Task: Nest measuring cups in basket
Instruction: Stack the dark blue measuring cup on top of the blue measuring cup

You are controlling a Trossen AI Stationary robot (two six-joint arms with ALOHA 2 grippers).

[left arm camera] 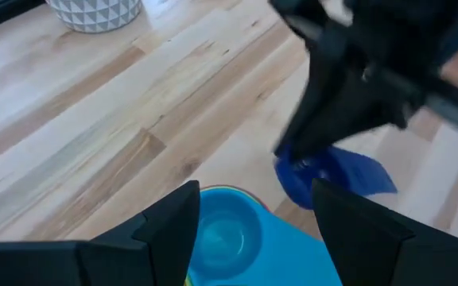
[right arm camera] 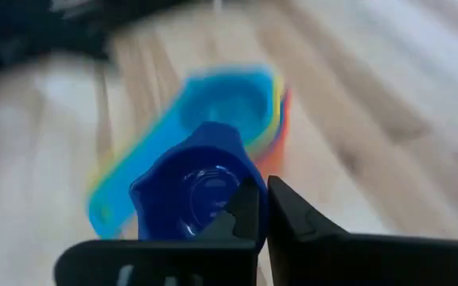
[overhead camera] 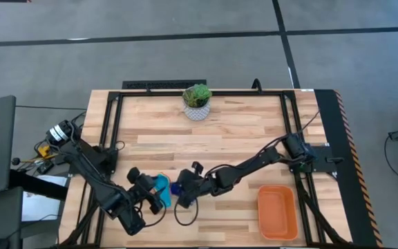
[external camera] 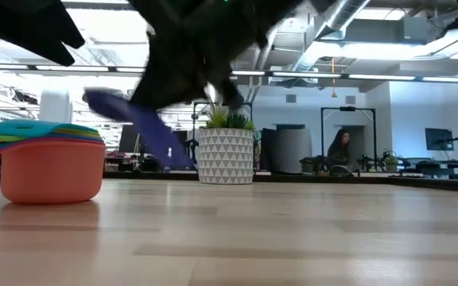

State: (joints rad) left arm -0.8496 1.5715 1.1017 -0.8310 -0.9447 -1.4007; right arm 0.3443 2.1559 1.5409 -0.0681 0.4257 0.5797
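A nested stack of measuring cups (external camera: 50, 163) stands on its orange bottom cup on the table near the left front; green, yellow and light blue rims show above it. The top light blue cup (left arm camera: 229, 234) lies below the fingers of my open left gripper (left arm camera: 254, 191), which is above the stack (overhead camera: 160, 185). My right gripper (right arm camera: 265, 191) is shut on the dark blue cup (right arm camera: 197, 191), just right of the stack (right arm camera: 221, 103) and above the table (overhead camera: 178, 188). The orange basket (overhead camera: 277, 211) sits at the table's near right, holding nothing. My left gripper has both fingers in the air above the stack; neither finger touches it. My right gripper pinches the dark blue cup's bowl wall (right arm camera: 237, 179), one finger inside the bowl and one outside. The cup (external camera: 145, 127) is lifted clear of the table and tilted.
A white pot with a green plant (overhead camera: 197, 102) stands at the far edge's middle. Bare wood lies between the stack and the basket. The two grippers are close together over the near left part. A person sits in the room far behind the table (external camera: 342, 151).
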